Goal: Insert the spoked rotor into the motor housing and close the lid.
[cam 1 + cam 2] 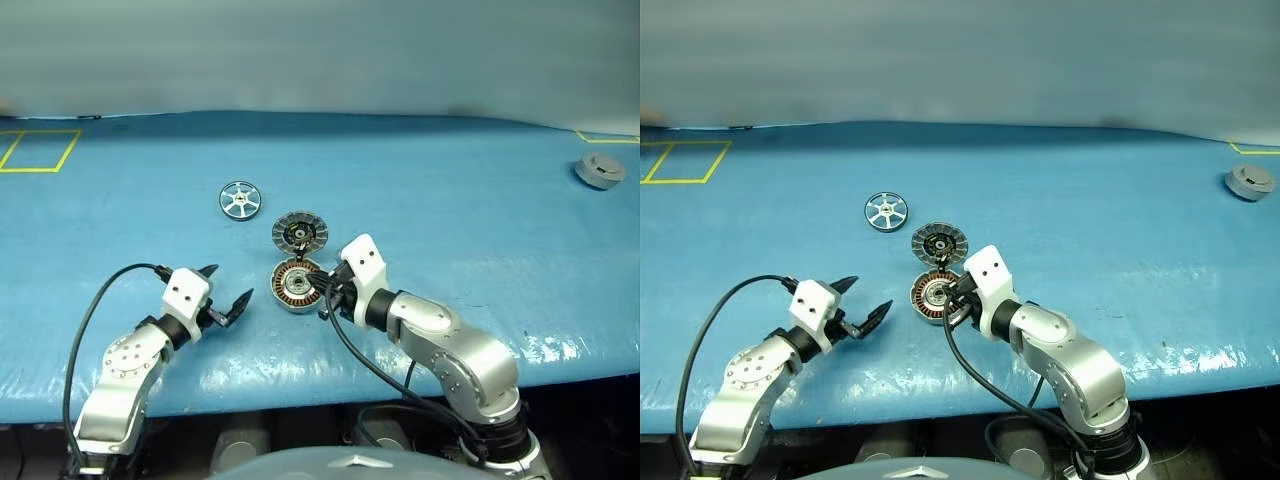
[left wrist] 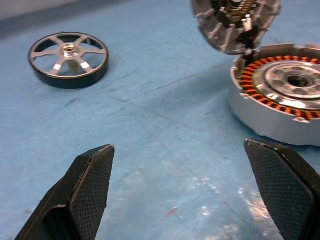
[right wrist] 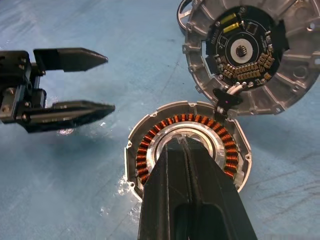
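The spoked rotor lies flat on the blue table, back and left of the motor housing. The housing's ring of copper windings shows, and nothing sits in it. Its hinged lid is swung open behind it, its inner face with grey fins and a dark centre showing. My right gripper is shut, empty, its tips over the housing's centre. My left gripper is open and empty, left of the housing and nearer the front than the rotor.
A separate plain grey puck rests at the far right of the table. Yellow tape marks a square at the back left. The table's front edge runs just below both arms. A black cable loops off the left wrist.
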Controlling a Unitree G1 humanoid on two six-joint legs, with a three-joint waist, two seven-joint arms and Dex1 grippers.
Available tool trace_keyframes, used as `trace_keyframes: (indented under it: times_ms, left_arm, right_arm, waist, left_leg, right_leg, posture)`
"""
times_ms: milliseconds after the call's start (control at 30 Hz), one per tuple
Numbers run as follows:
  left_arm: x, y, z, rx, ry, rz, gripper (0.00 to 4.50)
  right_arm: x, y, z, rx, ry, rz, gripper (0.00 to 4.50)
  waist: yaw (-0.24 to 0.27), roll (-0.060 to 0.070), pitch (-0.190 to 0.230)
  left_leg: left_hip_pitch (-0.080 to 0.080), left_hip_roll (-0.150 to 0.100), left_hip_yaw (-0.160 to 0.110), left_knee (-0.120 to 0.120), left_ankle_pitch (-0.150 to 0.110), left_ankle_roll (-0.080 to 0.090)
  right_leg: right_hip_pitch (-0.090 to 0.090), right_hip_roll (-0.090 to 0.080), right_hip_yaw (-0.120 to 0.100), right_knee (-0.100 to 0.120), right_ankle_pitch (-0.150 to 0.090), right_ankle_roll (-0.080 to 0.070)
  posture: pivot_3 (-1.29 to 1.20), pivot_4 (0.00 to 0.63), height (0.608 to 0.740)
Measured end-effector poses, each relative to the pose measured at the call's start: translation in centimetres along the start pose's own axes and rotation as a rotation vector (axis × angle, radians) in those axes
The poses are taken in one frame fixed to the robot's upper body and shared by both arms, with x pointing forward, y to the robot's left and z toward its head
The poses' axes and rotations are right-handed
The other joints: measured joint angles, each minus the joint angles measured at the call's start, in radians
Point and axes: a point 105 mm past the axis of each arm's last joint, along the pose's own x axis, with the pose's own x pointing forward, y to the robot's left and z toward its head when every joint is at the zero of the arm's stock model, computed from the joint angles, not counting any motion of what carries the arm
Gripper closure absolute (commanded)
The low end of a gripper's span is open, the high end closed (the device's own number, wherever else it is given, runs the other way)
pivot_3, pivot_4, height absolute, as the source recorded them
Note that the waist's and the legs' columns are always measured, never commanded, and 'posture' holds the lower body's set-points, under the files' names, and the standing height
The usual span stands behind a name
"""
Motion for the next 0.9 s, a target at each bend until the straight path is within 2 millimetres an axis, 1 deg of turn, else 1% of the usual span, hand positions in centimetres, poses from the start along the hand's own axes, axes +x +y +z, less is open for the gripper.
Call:
trace_keyframes:
  times_ms: [167,233,400,633,833,900]
  left_arm:
    - [1.3,3.2,3.3,0.048,0.010,0.076,0.00]
    - [1.8,3.6,3.9,0.055,0.042,0.060,0.00]
    - [4.1,4.9,5.9,0.067,0.121,0.010,0.00]
    - [7.5,5.1,6.4,0.171,0.236,-0.091,0.00]
    - [10.0,6.4,7.6,0.258,0.315,-0.124,0.00]
    - [10.7,6.5,7.9,0.266,0.347,-0.140,0.00]
  right_arm:
    - [0.1,0.2,0.1,0.003,-0.015,-0.010,4.47]
    - [0.2,0.2,0.0,0.005,-0.014,-0.013,4.47]
    - [0.2,0.1,-0.2,0.005,-0.017,-0.024,4.47]
    - [0.2,-0.3,-0.4,0.002,-0.016,-0.045,4.47]
    - [0.3,-0.4,-0.7,0.009,-0.005,-0.051,4.47]
    - [0.4,-0.5,-0.8,0.010,-0.004,-0.055,4.47]
  waist:
    - [0.003,0.000,0.000]
    - [0.002,-0.001,0.000]
    - [0.003,-0.002,0.001]
    - [0.003,-0.002,0.001]
    - [0.004,-0.002,0.001]
    - [0.004,-0.002,0.002]
  left_leg:
    - [0.000,-0.001,-0.001,0.000,0.000,0.000]
    - [0.000,-0.001,-0.001,0.000,0.000,0.000]
    - [-0.002,-0.001,-0.002,0.000,0.000,-0.001]
    - [-0.007,-0.002,-0.002,0.000,0.001,-0.002]
    - [-0.008,-0.002,-0.002,0.002,0.001,-0.002]
    - [-0.009,-0.002,-0.003,0.002,0.001,-0.002]
  right_leg:
    - [0.000,0.001,0.000,0.000,0.001,0.001]
    - [0.000,0.001,0.000,0.000,0.005,0.002]
    - [0.000,0.002,0.000,-0.001,0.005,0.003]
    - [-0.004,0.003,-0.001,0.000,0.006,0.001]
    - [-0.004,0.003,-0.002,-0.001,0.006,0.001]
    - [-0.004,0.003,-0.002,0.000,0.006,0.002]
  posture:
    - [0.00,0.150,0.740]
    - [0.00,0.150,0.740]
    - [0.00,0.150,0.740]
    - [0.00,0.150,0.740]
    - [0.00,0.150,0.740]
    - [0.00,0.150,0.740]
